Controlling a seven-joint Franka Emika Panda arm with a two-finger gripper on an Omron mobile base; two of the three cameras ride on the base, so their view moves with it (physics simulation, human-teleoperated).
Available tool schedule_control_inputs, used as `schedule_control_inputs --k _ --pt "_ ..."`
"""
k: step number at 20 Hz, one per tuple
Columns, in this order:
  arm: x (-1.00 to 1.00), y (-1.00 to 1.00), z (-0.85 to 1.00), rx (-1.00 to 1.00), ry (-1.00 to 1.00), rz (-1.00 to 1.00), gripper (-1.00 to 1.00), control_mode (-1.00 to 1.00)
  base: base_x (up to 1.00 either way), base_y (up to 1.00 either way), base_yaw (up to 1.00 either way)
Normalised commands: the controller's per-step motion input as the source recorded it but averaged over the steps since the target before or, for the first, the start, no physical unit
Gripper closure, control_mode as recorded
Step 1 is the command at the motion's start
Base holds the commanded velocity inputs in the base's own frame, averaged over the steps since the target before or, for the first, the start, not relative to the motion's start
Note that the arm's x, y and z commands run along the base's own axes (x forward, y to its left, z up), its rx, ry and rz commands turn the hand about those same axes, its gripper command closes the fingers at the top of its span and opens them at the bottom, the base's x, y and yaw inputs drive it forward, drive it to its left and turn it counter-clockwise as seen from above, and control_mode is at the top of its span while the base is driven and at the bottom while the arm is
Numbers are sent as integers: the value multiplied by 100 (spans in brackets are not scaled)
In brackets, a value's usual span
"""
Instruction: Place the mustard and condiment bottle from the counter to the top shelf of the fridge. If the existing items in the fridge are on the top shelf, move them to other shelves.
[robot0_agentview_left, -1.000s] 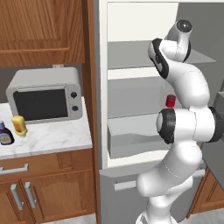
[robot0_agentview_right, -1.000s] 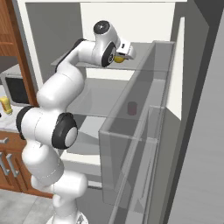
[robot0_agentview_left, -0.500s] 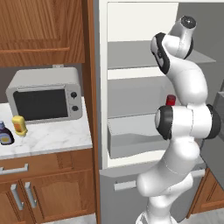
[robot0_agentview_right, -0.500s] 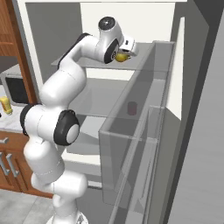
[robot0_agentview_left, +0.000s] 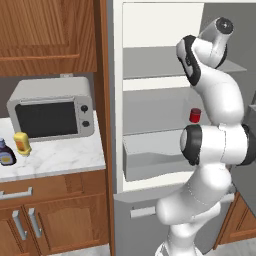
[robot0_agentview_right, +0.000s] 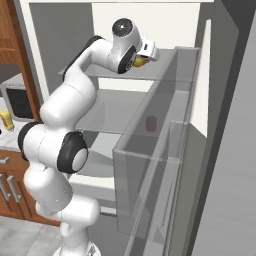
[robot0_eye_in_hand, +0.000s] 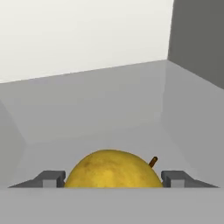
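Note:
Inside the fridge (robot0_agentview_left: 117, 100), my gripper (robot0_eye_in_hand: 113, 179) is at the top shelf (robot0_agentview_left: 150, 62), shut on the round yellow lemon-like ball (robot0_eye_in_hand: 113, 170); a finger presses each side of it. From the right base, the ball (robot0_agentview_right: 139, 62) peeks out under the gripper (robot0_agentview_right: 142, 57) just above that shelf. The small red object (robot0_agentview_left: 195, 115) stands on the shelf below, also seen through the door bin (robot0_agentview_right: 150, 123). The mustard (robot0_agentview_left: 21, 143) and the dark condiment bottle (robot0_agentview_left: 6, 152) stand side by side on the marble counter (robot0_agentview_left: 60, 155), far left of the arm.
A grey microwave (robot0_agentview_left: 52, 110) sits on the counter behind the bottles, under a wooden wall cabinet (robot0_agentview_left: 50, 35). The open fridge door's clear bin (robot0_agentview_right: 150, 170) runs close along the arm's right side. A pale drawer bin (robot0_agentview_left: 150, 157) lies under the lower shelf.
The wrist has risen a little and shifted right at the top shelf, and the yellow ball has moved with the fingers. The bottles and red object have not moved.

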Motion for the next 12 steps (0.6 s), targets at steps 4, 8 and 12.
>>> schedule_control_inputs --k 4,8,12 --pt "-95 21 70 0 -49 0 100 -100 0 0 0" --pt "-100 43 96 0 -32 0 100 -100 0 0 0" --pt "-100 43 70 0 -12 2 100 -100 0 0 0"
